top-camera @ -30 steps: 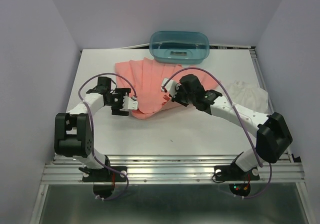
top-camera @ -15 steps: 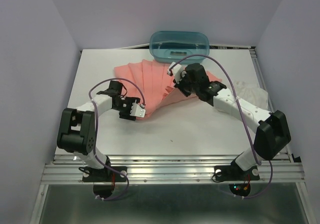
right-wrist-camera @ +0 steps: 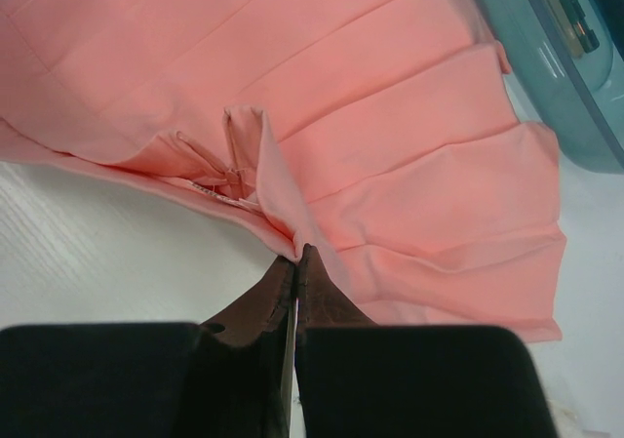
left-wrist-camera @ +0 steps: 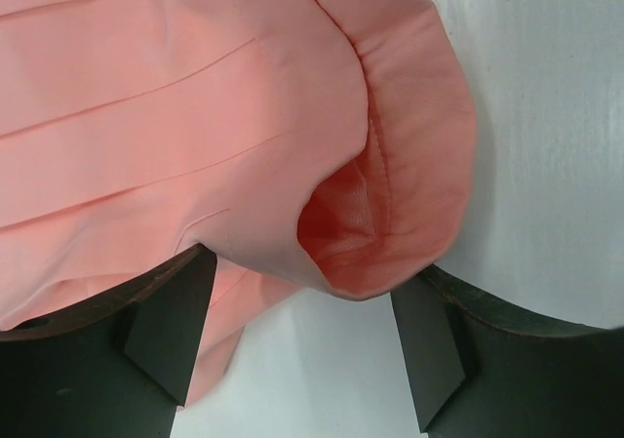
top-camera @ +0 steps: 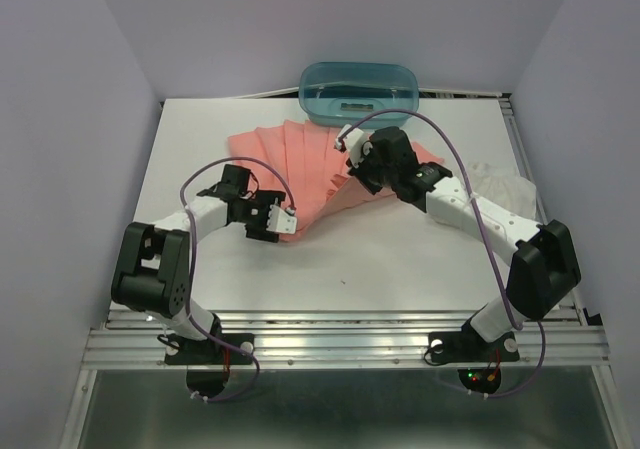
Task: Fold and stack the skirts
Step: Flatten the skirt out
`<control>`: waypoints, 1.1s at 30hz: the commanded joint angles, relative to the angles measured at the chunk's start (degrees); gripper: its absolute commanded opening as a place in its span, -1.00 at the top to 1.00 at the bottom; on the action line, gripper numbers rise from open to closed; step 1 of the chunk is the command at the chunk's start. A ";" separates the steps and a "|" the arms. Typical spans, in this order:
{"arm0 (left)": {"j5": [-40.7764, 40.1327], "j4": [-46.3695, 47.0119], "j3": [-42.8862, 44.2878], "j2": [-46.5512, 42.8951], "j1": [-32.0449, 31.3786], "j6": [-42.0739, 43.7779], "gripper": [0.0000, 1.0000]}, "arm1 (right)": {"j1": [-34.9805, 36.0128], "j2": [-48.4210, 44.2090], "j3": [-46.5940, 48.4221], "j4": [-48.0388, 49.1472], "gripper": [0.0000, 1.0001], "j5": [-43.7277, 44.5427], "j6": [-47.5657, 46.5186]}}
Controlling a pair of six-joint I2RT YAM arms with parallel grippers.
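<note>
The left tool (top-camera: pixel 284 221) stands open at the near-left corner of the salmon-pink skirt (top-camera: pixel 300 159). In the left wrist view its two dark fingers (left-wrist-camera: pixel 161 331) are spread wide, with the rolled corner of the skirt (left-wrist-camera: pixel 195 116) between them. That corner bulges in a loose loop with a shadowed hollow inside it. It does not look squeezed. I cannot tell whether the cloth touches the finger pads.

The right tool (top-camera: pixel 352 152) is closed on the same skirt, at the middle of its near edge. From the right wrist camera I see the jaws pressed together (right-wrist-camera: pixel 295 260) with a thin ridge of pink cloth (right-wrist-camera: pixel 390 116) pulled up into them. A small puckered fold with a stitched seam sits just beyond the tips.

The pink skirt lies fanned out on the white surface (top-camera: pixel 400 259), in the middle and towards the far side. Its pleats spread out towards the teal translucent plastic tub (top-camera: pixel 360 94), and its far edge lies just beside the tub. The tub's rim also shows in the top right corner of the right wrist view (right-wrist-camera: pixel 546 38).

The white skirt (top-camera: pixel 500 184) lies bunched at the right edge of the surface, partly behind the right forearm. It is apart from the pink skirt, and neither tool touches it.
</note>
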 commanded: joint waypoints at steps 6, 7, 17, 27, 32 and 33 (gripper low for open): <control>2.09 2.24 -4.08 -4.77 -2.25 -0.93 -0.62 | -0.83 -0.26 2.35 1.67 0.99 0.29 0.68; 2.09 4.94 -6.00 -6.77 -2.34 -1.80 -0.65 | -0.83 -0.44 2.35 1.67 0.99 0.38 0.68; -1.07 13.13 -13.31 -15.31 -2.43 -4.80 -0.86 | -1.36 -0.53 1.91 1.59 0.99 -0.50 0.86; -1.52 14.99 -12.53 -14.00 -3.22 -1.99 -0.88 | -1.36 -0.70 1.47 1.59 0.99 0.03 0.42; -0.36 4.98 -10.33 -12.25 -5.68 6.52 -0.54 | -1.89 -0.97 1.56 1.67 0.99 0.21 0.06; -1.15 4.45 -10.59 -12.07 -6.38 7.58 -0.44 | -2.41 -0.97 1.56 1.67 0.99 0.21 0.06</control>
